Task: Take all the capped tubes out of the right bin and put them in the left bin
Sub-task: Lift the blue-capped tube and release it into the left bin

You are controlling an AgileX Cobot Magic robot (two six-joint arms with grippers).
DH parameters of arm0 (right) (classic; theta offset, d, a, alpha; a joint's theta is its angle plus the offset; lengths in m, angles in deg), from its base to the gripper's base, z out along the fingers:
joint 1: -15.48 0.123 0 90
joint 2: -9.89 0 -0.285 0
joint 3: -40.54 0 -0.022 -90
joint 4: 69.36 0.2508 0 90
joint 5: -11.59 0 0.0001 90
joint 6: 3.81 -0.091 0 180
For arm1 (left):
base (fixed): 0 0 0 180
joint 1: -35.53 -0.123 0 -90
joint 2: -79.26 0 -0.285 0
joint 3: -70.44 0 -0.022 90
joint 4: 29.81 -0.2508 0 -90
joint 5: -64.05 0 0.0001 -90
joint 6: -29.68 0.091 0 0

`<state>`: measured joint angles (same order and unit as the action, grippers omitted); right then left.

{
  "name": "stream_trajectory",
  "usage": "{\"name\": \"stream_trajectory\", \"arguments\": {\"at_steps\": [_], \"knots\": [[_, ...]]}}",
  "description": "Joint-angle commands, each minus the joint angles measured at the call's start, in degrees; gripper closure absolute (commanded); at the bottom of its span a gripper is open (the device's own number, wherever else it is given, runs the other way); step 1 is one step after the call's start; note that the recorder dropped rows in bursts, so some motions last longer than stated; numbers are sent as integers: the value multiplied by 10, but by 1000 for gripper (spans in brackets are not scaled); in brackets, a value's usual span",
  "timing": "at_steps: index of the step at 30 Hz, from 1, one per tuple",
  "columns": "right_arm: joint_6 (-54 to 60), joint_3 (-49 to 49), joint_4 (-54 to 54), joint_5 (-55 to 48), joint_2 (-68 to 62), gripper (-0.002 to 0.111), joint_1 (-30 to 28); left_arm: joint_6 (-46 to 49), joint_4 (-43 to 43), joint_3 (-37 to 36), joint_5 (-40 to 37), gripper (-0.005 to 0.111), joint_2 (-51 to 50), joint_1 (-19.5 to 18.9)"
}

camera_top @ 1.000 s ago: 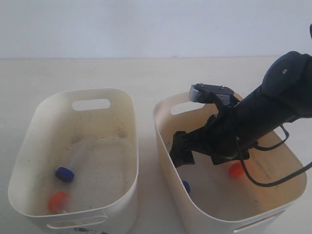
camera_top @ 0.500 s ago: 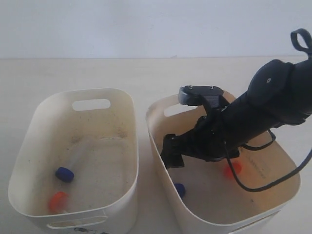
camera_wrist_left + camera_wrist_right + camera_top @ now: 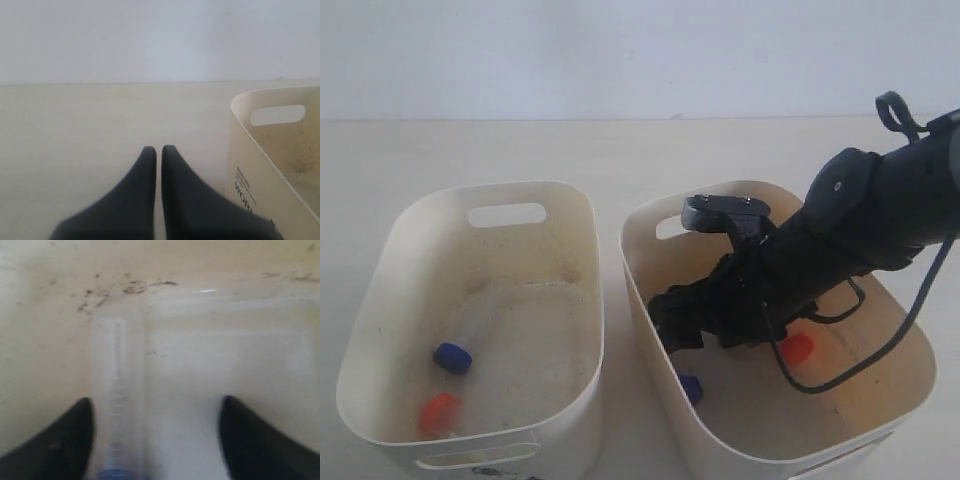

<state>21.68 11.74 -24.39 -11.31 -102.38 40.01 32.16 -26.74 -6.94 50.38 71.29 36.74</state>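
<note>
The right bin (image 3: pixel 860 390) holds two capped tubes: one with a blue cap (image 3: pixel 691 388) by its left wall and one with an orange cap (image 3: pixel 796 348) behind the arm. My right gripper (image 3: pixel 670 325) is low inside this bin. In the right wrist view it (image 3: pixel 157 410) stands open astride the clear blue-capped tube (image 3: pixel 118 390), which lies close beside one finger (image 3: pixel 75 435). The left bin (image 3: pixel 535 340) holds a blue-capped tube (image 3: pixel 452 357) and an orange-capped tube (image 3: pixel 441 413). My left gripper (image 3: pixel 159 150) is shut on nothing above the table, beside the left bin (image 3: pixel 250 165).
Both bins stand side by side on a pale table (image 3: pixel 620 150) with a narrow gap between them. A black cable (image 3: pixel 860 365) loops from the right arm over the right bin's inside. Dark specks mark the bin floor (image 3: pixel 130 290) beyond the tube.
My right arm has sunk lower and leftward into the right bin, toward the blue-capped tube. The right bin has shifted slightly left. The left bin's tubes have not moved.
</note>
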Motion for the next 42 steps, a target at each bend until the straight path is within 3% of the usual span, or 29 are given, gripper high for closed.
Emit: {"name": "stream_trajectory", "arguments": {"at_steps": [1,6,8,9,13,23,26,30,33,40,42], "knots": [[-5,-8,-6,-18,-16,73,0,-5,0,2,4,102,2,-1],[-5,-8,-6,-19,-16,75,0,-5,0,2,4,102,2,-1],[-5,-8,-6,-24,-8,92,0,-5,0,2,4,102,2,-1],[-5,1,-8,-39,0,109,0,-5,0,2,4,102,2,-1],[-4,44,-51,-81,43,108,0,-5,0,2,4,102,2,-1],[-134,158,-209,-201,197,108,0,-5,0,2,4,102,2,-1],[-116,179,-149,-195,232,108,2,-5,0,2,4,102,2,-1],[22,187,16,-201,236,108,2,-5,0,2,4,102,2,-1],[66,187,101,-201,215,108,26,-5,0,2,4,102,2,-1],[138,187,113,-92,149,107,133,-5,0,2,4,102,2,-1],[173,187,113,-71,131,99,149,-5,0,2,4,102,2,-1]]}}
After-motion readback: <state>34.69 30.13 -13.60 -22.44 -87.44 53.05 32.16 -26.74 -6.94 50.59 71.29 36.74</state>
